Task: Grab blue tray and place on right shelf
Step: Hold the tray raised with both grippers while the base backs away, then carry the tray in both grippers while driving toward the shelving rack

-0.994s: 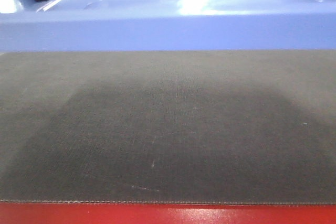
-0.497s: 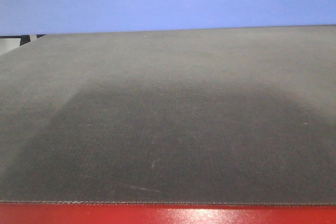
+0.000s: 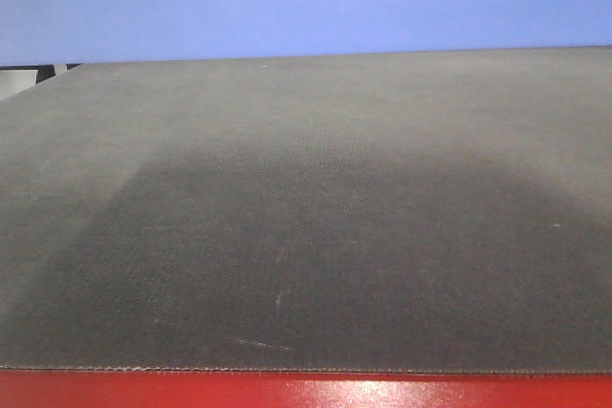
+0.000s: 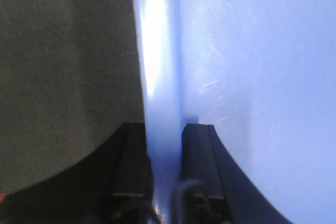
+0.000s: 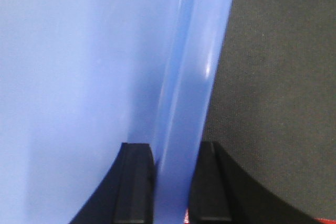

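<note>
Now two grippers pinch the blue tray by its sides

Well, start at the fingers. The left gripper (image 4: 165, 148) has its two black fingers (image 4: 128, 166) close together, one on each side of a thin blue wall. That wall is the rim of the blue tray (image 3: 306, 16). One finger sits outside the tray and one sits inside it, with the rim squeezed between them. The right gripper (image 5: 176, 153) does the same on the other side of the tray. Its fingers (image 5: 134, 182) are narrow too, with the rim tight between them.

I think they hold it this way because the tray is wide and shallow. One gripper alone would let it tip. With a pinch at each side, it can be kept flat.

Inside the rim, the tray floor is shiny and bare where the wrist cameras look. Outside the tray is the dark cloth table (image 3: 306, 226).

From the front, the tray's near wall fills the top of the view. Under the tray's left end I can see a bright gap, so the tray looks lifted well off the table. Nearer to me than the tray, the table ends in a red edge (image 3: 306, 391).

The right shelf is nowhere in these views. So the grab looks done, and the carry to the shelf is not done yet. The arms must move together, or the rim could slip or the tray could twist.
</note>
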Available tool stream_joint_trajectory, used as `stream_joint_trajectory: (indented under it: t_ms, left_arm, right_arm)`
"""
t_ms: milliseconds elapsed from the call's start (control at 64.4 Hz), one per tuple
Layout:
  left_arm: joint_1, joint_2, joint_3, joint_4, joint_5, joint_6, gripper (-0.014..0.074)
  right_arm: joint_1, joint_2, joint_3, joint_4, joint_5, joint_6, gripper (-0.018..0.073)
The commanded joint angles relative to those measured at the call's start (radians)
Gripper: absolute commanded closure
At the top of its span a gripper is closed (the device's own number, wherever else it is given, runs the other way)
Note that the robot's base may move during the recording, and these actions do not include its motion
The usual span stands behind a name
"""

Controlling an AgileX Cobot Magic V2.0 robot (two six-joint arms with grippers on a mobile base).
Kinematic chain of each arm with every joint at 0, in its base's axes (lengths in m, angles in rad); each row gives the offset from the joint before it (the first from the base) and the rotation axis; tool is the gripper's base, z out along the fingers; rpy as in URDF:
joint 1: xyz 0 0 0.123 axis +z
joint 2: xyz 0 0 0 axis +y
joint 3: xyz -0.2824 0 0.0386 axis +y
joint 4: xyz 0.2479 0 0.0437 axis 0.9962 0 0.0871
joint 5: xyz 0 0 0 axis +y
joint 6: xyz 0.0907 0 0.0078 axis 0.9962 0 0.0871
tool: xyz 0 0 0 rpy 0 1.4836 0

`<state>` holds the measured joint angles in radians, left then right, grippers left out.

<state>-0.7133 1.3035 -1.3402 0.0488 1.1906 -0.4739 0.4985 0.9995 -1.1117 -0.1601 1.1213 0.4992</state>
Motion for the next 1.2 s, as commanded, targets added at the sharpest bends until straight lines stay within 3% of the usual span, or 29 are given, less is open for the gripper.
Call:
stream_joint_trajectory:
  t_ms: [0,1180]
  left_arm:
    - [-0.009,-0.029,-0.019,0.053,0.079,0.031,0.0645]
    - [-0.009,-0.029,-0.019,0.006,0.083,0.031,0.0645]
  right_arm:
    - [-0.001,-0.021,-0.031,-0.072,-0.046,-0.028,0.0503]
    - [-0.001,-0.021,-0.031,-0.073,-0.047,-0.028,0.0503]
